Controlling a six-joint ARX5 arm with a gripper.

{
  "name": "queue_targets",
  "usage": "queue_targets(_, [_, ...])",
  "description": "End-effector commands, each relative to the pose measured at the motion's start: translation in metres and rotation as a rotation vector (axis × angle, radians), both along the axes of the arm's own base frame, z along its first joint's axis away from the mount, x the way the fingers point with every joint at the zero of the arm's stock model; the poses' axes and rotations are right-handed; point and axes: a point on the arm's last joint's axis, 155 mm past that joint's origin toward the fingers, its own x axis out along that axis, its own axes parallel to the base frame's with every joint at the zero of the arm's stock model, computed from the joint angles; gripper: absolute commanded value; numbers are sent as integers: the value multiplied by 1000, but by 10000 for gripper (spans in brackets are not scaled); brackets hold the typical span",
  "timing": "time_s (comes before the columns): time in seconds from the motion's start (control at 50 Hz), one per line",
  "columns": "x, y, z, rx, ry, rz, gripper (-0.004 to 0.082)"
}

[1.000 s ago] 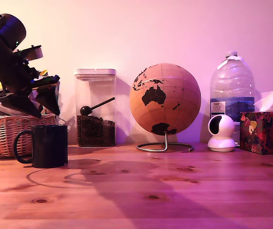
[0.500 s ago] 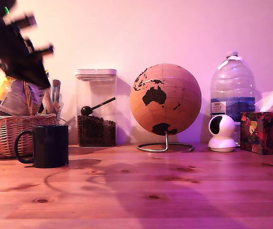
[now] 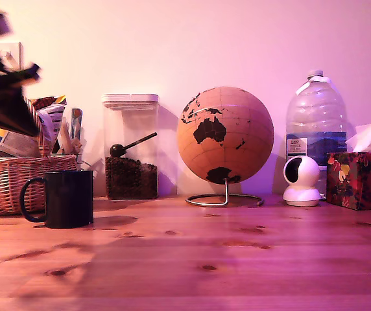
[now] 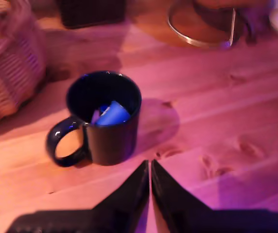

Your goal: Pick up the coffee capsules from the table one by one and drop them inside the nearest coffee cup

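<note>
the gripper (image 3: 7, 97) is seen displaced from above the coffee cup (image 3: 67, 197) toward the exterior view's left edge, higher and blurred; packets in the wicker basket (image 3: 17, 183) are now uncovered behind it.

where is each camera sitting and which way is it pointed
Exterior view: sits low at the table edge and looks level across it at the wall, taking in the black mug, wicker basket, canister and globe; the blurred arm shows at the upper left.
Wrist view: rides on the arm and looks down at the mug, with a blue capsule inside; the shut pincer shows.
Both share the mug, basket, table and globe stand.
</note>
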Motion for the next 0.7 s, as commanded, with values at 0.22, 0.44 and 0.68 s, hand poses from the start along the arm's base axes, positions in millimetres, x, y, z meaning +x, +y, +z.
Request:
queue_targets(0.22, [-34, 8, -34, -54, -26, 50, -19])
queue_targets(0.44, [-63, 17, -57, -46, -33, 80, -19])
queue_targets(0.68, [-90, 22, -62, -76, -59, 104, -19])
